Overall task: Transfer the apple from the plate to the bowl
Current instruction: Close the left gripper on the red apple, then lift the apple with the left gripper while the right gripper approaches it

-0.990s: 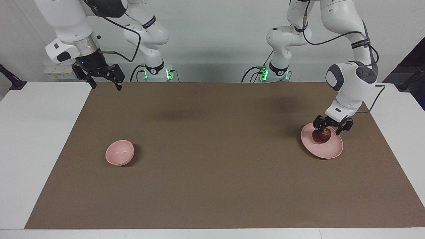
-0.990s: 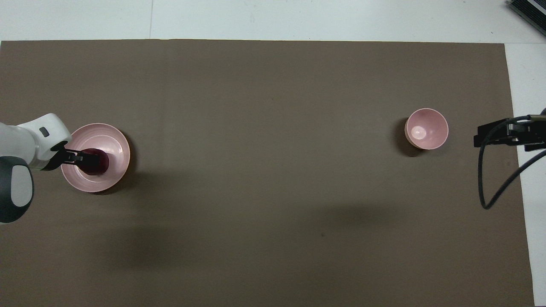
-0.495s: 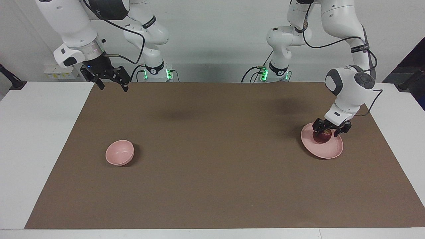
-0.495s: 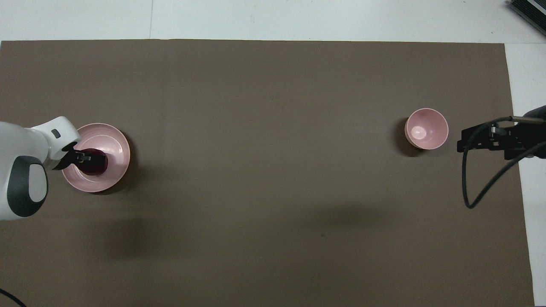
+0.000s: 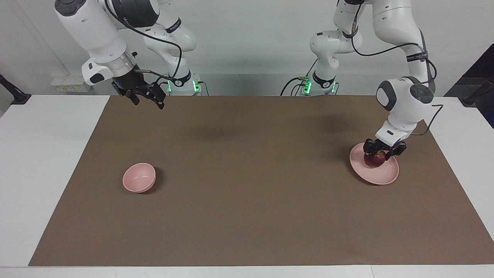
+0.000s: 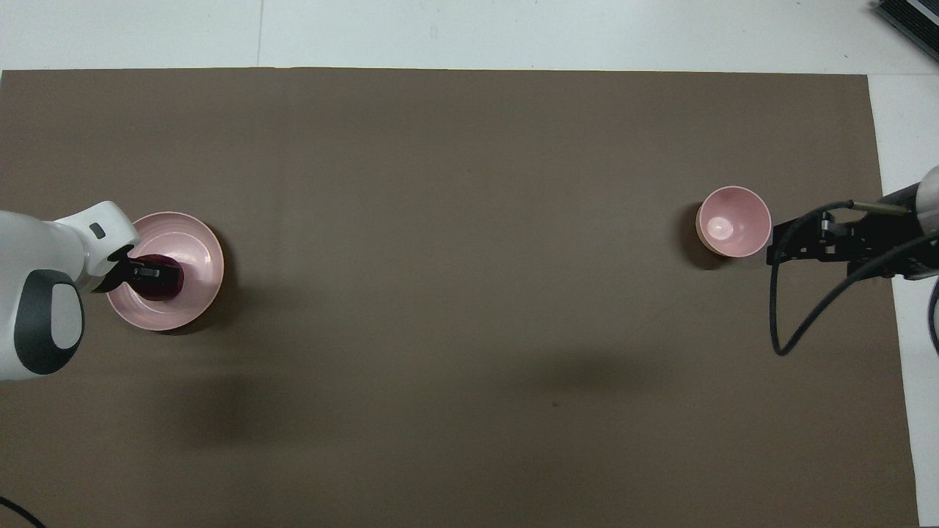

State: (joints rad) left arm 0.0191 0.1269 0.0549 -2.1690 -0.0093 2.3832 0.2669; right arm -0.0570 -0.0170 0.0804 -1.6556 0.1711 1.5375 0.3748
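Observation:
The dark red apple (image 5: 373, 160) lies on the pale pink plate (image 5: 383, 176) toward the left arm's end of the table. My left gripper (image 5: 380, 155) is down on the plate with its fingers closed against the apple's sides; the apple rests on the plate. In the overhead view the left gripper (image 6: 157, 273) covers most of the apple (image 6: 155, 291) on the plate (image 6: 199, 253). The small deep pink bowl (image 5: 139, 177) stands empty toward the right arm's end, also in the overhead view (image 6: 733, 220). My right gripper (image 5: 148, 102) is open and empty, raised over the mat's right end in the overhead view.
A brown mat (image 5: 247, 185) covers most of the white table (image 5: 42, 162). The right arm's black cable (image 6: 788, 323) hangs in a loop beside the bowl in the overhead view.
The left gripper's fingers have drawn in around the apple on the plate. The right gripper has moved in from the table's end, over the mat and closer to the bowl.

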